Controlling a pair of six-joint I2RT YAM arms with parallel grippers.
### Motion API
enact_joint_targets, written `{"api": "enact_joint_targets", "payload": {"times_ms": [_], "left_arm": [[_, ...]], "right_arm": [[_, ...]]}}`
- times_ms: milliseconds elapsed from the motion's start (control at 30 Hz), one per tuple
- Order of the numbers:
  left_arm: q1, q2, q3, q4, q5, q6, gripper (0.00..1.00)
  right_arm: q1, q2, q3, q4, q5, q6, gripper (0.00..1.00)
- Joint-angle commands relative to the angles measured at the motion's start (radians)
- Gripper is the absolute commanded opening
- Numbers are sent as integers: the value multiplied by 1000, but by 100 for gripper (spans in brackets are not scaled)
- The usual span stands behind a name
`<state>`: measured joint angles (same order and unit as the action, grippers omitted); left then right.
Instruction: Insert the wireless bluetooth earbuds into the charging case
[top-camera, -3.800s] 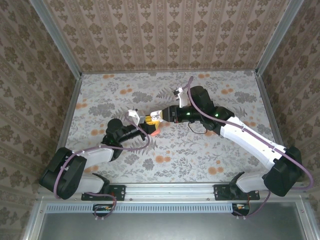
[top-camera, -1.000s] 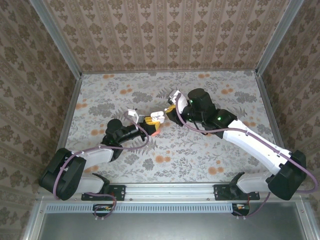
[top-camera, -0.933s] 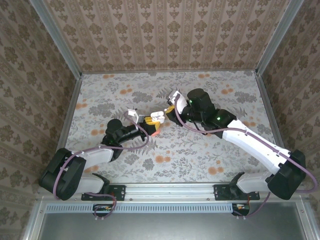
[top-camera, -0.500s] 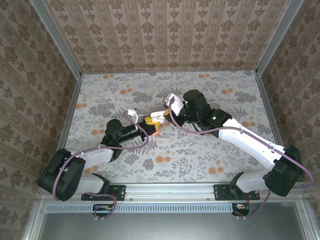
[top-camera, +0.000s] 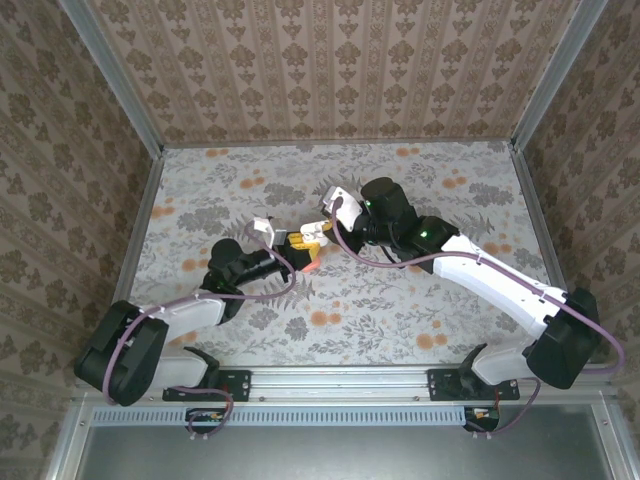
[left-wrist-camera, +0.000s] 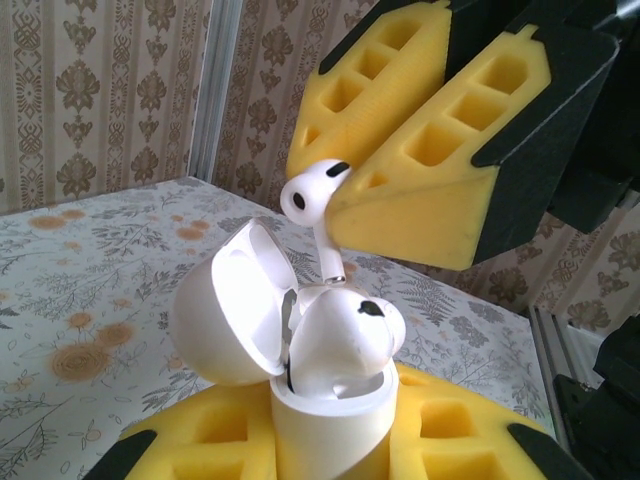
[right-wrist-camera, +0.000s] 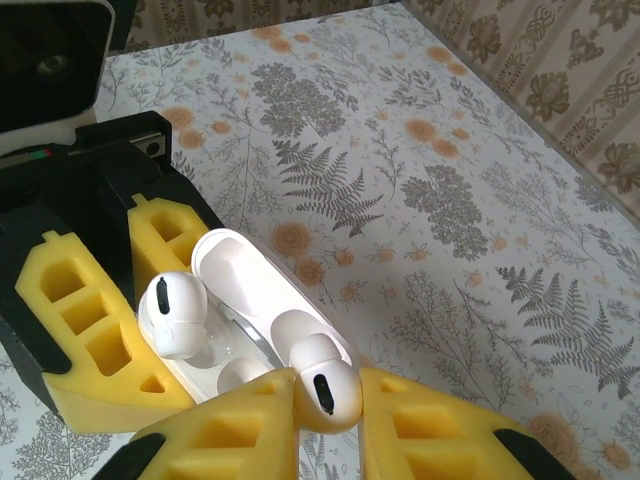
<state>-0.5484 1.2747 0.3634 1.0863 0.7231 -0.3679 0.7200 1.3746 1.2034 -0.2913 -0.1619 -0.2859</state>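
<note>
surface: floral-print table | on it: small coral-red thing near centre, partly hidden

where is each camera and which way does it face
top: above, behind the bases, looking down at the table; both arms show
left wrist: on the left arm, facing the open case in the left gripper
right wrist: on the right arm, looking down at the earbud in the right gripper
shared: both wrist views show case and earbud

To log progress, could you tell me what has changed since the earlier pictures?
The right gripper, shut on a white earbud, edged left toward the open charging case. The left gripper kept clamping that case in place, a second earbud already seated.
</note>
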Motion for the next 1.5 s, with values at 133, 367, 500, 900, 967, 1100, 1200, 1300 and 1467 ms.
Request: {"api": "enact_joint_targets", "payload": {"times_ms": [133,367,500,900,967,1100,1200,1300,1467], "left_arm": [[1,-26,17,39,21,-20,13],[2,-26,19,32,21,-13,13],[1,-26,20,32,20,-11,13],[1,-29,19,30,20,-8,13],[2,-29,17,30,18,-7,13],[1,-31,13,24,14,0,13],[2,-30,11,24,11,2,13],[3,-32,9,19,4,12,13],[2,-34,2,18,-2,36,13]], "right_arm": [[12,11,27,-34,38,-37,20],[19,11,40,-70,43,-77,20],[25,11,51,-95,36,-97,20],[42,65,85,-149,30,-131,24],[41,61,86,-148,33,-128,27],[42,44,85,-143,34,-118,32],[41,28,80,-137,30,-104,35],[41,24,73,-129,18,-84,37],[39,-57,48,-98,-26,-23,39]]}}
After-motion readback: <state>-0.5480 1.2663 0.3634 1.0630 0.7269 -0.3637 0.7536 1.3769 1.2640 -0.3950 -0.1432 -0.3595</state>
